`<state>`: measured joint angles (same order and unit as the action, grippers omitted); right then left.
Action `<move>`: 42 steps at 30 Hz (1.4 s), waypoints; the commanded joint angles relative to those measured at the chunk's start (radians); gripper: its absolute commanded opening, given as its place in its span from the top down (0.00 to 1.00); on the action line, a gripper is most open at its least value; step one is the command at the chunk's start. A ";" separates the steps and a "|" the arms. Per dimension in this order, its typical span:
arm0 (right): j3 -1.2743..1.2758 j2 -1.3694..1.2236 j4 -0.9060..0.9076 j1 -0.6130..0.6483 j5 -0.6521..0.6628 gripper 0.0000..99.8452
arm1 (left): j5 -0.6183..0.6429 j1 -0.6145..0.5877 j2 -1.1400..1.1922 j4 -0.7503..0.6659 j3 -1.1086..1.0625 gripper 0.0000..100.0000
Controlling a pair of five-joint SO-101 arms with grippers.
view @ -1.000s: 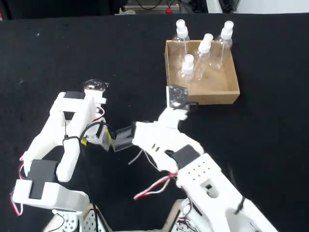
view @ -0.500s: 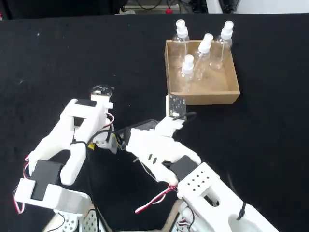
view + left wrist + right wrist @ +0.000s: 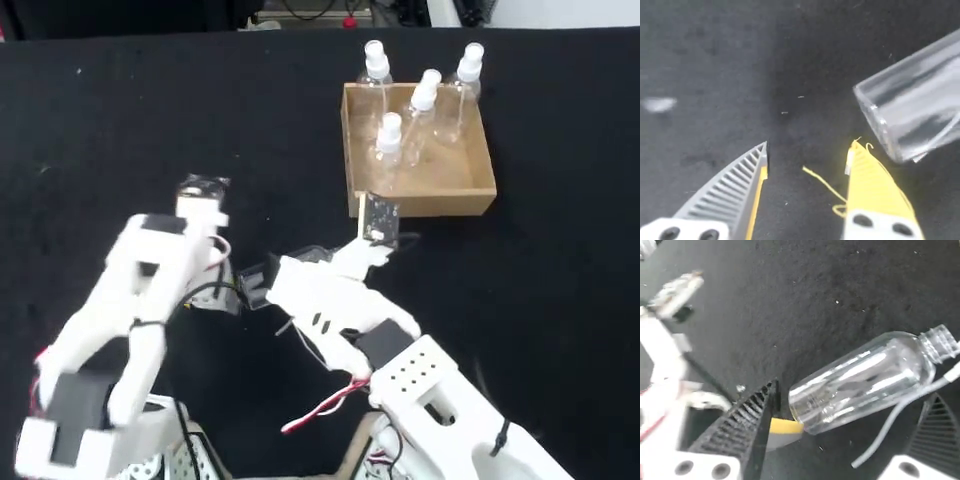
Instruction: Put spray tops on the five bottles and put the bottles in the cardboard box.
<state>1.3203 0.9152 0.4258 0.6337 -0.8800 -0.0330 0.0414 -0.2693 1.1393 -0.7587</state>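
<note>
At one o'clock the cardboard box (image 3: pixel 440 205) holds four spray-topped bottles (image 3: pixel 388 140). The fifth bottle (image 3: pixel 865 380) lies uncapped between the right claw's (image 3: pixel 854 390) wide jaws, threaded neck visible. The left wrist view catches its base beside the wide left claw (image 3: pixel 810 145).

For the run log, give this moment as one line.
left gripper open | right gripper open | uncapped bottle on its side | four capped bottles in cardboard box

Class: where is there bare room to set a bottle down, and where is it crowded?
Bare table: left of the cardboard box, beyond the left arm, and right of the box. The box's near right corner is free. Crowded: between left arm and right arm, around the uncapped bottle; the rest of the box, with four capped bottles.
</note>
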 commanded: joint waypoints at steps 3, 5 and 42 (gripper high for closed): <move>-0.002 -0.107 -0.152 -0.014 -0.008 0.60 | 0.012 -0.196 -0.252 -0.023 0.005 0.75; -0.027 -0.174 -0.167 -0.003 -0.008 0.60 | 0.012 -0.197 -0.264 -0.041 0.019 0.75; -0.159 -0.427 -0.244 -0.083 -0.069 0.60 | 0.026 0.182 -0.236 -0.049 -0.102 0.75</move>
<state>1.2098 0.4948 0.2140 0.5677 -0.9429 -0.0084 0.1703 -0.4258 1.1147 -0.8263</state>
